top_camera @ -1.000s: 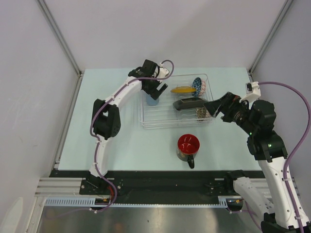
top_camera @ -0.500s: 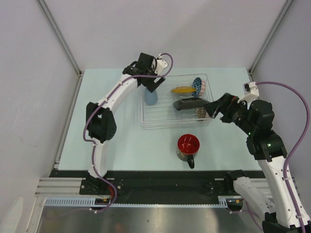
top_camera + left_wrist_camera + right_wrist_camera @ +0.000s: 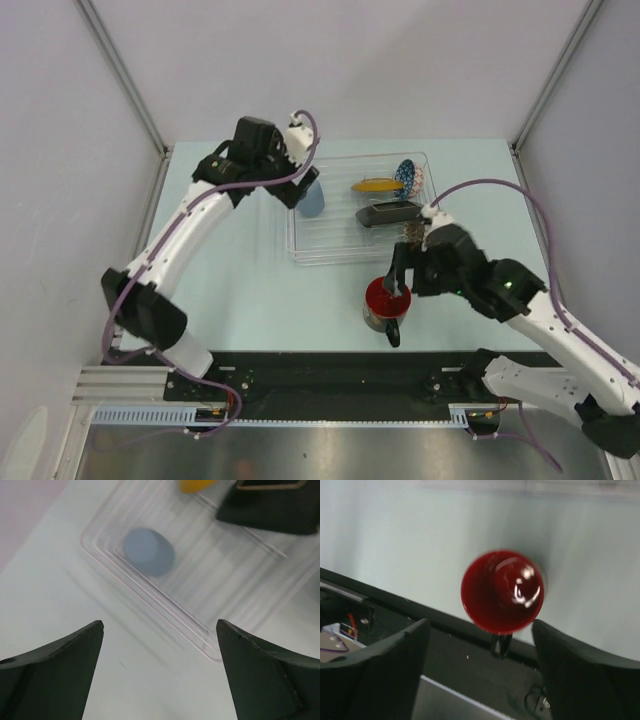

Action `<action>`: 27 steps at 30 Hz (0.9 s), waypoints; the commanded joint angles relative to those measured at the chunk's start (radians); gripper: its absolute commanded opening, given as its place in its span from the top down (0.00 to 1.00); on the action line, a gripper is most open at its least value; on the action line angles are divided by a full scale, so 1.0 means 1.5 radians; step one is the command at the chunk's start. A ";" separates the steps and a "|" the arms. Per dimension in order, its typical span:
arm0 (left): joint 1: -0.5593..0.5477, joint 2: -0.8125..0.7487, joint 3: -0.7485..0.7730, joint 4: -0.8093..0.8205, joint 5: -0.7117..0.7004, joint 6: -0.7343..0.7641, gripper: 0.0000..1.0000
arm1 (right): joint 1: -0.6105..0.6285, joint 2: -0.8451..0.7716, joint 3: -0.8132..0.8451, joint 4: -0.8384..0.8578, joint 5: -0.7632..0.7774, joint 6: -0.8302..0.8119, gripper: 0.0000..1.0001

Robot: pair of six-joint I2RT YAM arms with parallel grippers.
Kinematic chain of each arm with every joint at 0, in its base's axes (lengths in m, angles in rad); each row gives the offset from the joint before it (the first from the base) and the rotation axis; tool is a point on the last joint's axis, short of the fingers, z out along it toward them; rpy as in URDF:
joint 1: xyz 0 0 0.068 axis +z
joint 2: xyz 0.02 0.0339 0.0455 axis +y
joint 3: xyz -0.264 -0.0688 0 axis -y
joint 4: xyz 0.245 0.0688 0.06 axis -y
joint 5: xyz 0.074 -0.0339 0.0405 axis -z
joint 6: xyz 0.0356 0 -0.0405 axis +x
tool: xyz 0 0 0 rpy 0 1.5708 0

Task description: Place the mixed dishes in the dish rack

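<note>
Pale green bench (image 3: 240, 270) fills the top view, with grey walls around it. A clear rack (image 3: 330, 255) sits in the middle, toward the far side. The cup (image 3: 312, 198) is in the rack's far left corner. The yellow plate (image 3: 377, 185) and the blue bowl (image 3: 408, 177) are at the far side of the rack. The black plate (image 3: 390, 214) is just in front of them. The speckled bowl (image 3: 412, 233) peeks out at the right end. The mug (image 3: 384, 302) is not in the rack. It stands on the bench on the near side of the rack, red inside, its handle pointing to the near edge. The left fingers (image 3: 298, 188) are well above the cup. The right fingers (image 3: 397, 272) hang over the mug.

From the left wrist, the left fingers are wide apart and hold nothing. The cup is past them, bottom up in the rack, a bit blurred.

From the right wrist, the right fingers are wide apart too. The mug shows between them, lower down, blurred. They do not grip it.
</note>
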State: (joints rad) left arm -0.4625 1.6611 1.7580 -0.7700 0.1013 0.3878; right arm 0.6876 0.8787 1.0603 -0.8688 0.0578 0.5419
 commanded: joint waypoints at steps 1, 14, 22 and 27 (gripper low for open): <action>-0.007 -0.132 -0.136 -0.008 0.097 -0.071 0.00 | 0.192 0.036 0.002 -0.166 0.237 0.158 0.27; -0.011 -0.297 -0.270 -0.026 0.083 -0.084 0.00 | 0.259 0.116 -0.033 -0.214 0.423 0.289 0.32; -0.011 -0.342 -0.332 0.017 0.047 -0.077 0.00 | 0.179 0.147 -0.101 -0.089 0.352 0.242 0.13; -0.010 -0.356 -0.345 0.024 0.040 -0.074 0.00 | 0.122 0.161 -0.129 0.001 0.304 0.203 0.14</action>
State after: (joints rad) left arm -0.4740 1.1667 1.2533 -0.7830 0.1776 0.2802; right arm 0.9157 1.1080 0.8795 -1.0061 0.5545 0.8814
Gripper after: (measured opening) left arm 0.996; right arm 0.934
